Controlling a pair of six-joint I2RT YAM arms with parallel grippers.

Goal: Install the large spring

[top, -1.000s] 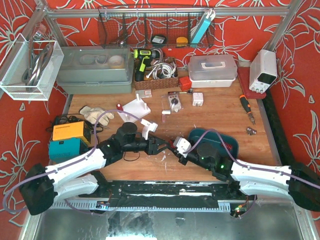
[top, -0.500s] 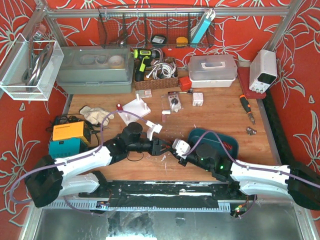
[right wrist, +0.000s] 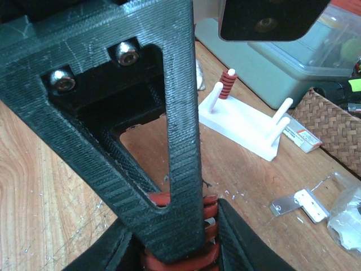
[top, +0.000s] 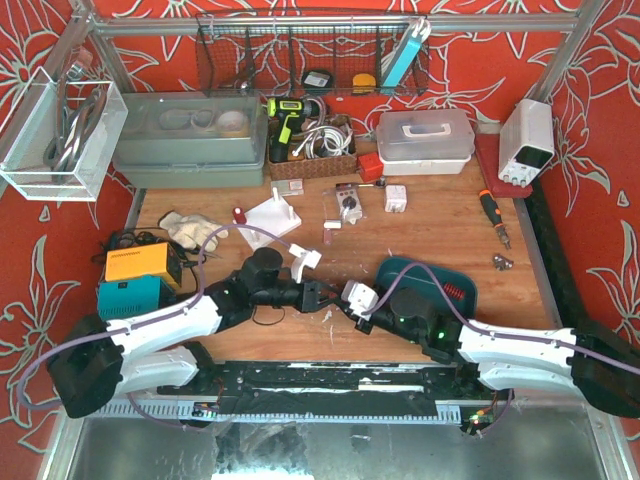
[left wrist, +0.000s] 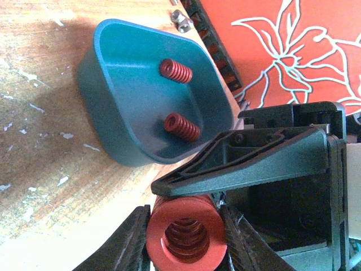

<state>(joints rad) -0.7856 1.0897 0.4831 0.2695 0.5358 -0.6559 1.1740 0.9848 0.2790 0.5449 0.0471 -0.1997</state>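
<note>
Spring [left wrist: 186, 240] held between two grippers at the middle of the desk [top: 440, 230]

Left gripper [top: 322, 297] and right gripper [top: 347, 306] faced each other nose to nose. The right one was clamped shut on the spring, and the left one's fingers [left wrist: 132, 243] lay against both its sides, gripping it too. The spring's long axis ran along the line joining them, roughly 9 to 3 o'clock in the overhead view, so the left wrist camera looked straight down its bore. The white peg stand [top: 272, 214], with a small spring [right wrist: 227, 83] on one peg, sat at about 11 o'clock from the grippers, nearer the left arm. To slide over a free peg, the spring would probably need turning from lying level to upright.
</note>
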